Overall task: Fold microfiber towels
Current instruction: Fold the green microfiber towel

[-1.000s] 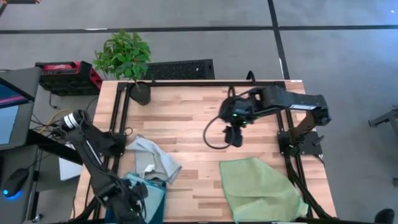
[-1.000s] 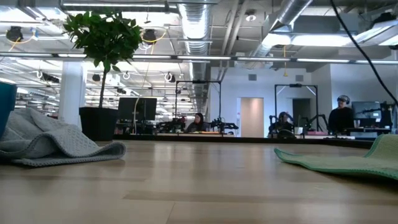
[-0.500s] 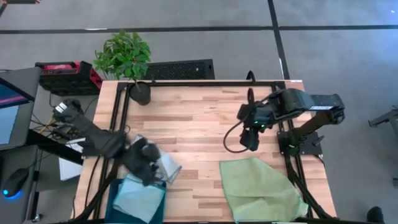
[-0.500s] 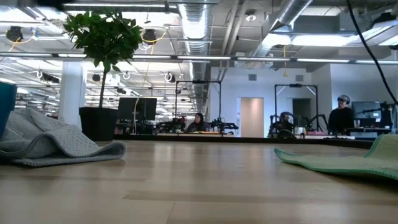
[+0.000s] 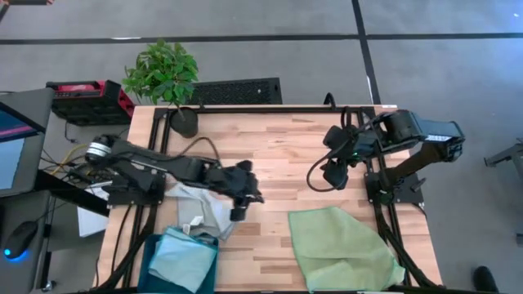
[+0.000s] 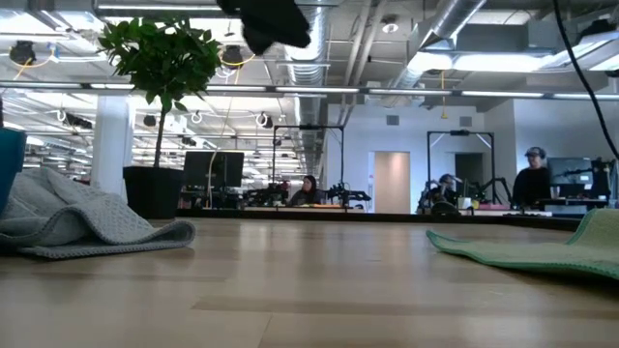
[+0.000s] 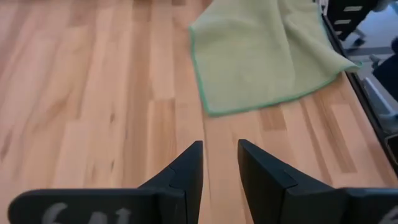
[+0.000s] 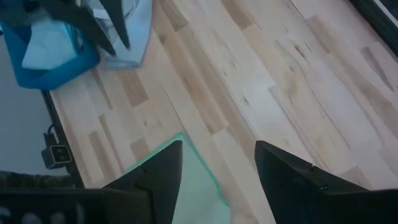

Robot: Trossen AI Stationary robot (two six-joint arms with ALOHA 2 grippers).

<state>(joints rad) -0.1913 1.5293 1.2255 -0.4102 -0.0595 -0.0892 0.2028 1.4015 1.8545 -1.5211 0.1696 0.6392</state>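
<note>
The light green towel lies flat at the table's near right; it also shows in the low view and the left wrist view. The pale grey towels lie rumpled at the near left, and show in the low view. The light blue towel lies in the teal bin. My left gripper hovers above the table just right of the grey towels, open by a narrow gap and empty. My right gripper hovers near the right edge, open and empty.
A potted plant stands at the table's far left corner. A white paper sheet lies beyond the left edge. Bare wood lies between the grey towels and the green towel. People sit at desks in the room behind.
My left gripper has risen out of the teal bin and swung toward the table's right, past the grey towels toward the middle. The light blue towel stays in the bin. My right gripper has drawn back toward the table's right edge.
</note>
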